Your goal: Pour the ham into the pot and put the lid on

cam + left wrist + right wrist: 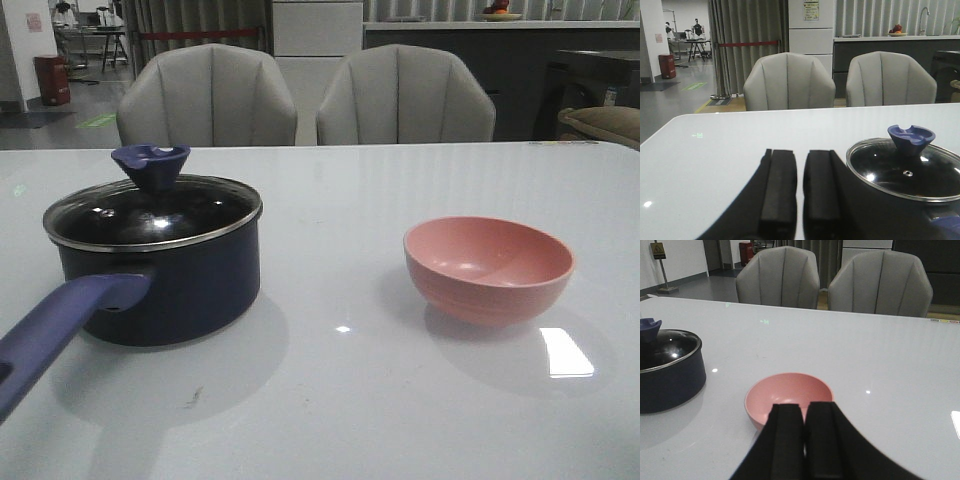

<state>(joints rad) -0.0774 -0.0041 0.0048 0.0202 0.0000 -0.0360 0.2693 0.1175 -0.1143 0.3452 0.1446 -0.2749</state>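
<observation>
On surface [330, 400], left side: pot [160, 285] upright, handle toward robot; lid [150, 212] seated on rim, knob up; pink bowl [488, 268] well apart to right, upright, interior appears empty; ham not visible in any view, presumably inside covered pot; left gripper [800, 192] just beside pot, fingers nearly together, holding nothing; right gripper [804, 437] near bowl, fingers together, empty; judgement: pour and cover appear complete; nothing left.

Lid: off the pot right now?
No, in the front view the lid sits on the pot, its metal rim resting on the pot's top edge and the blue knob upright.
</observation>
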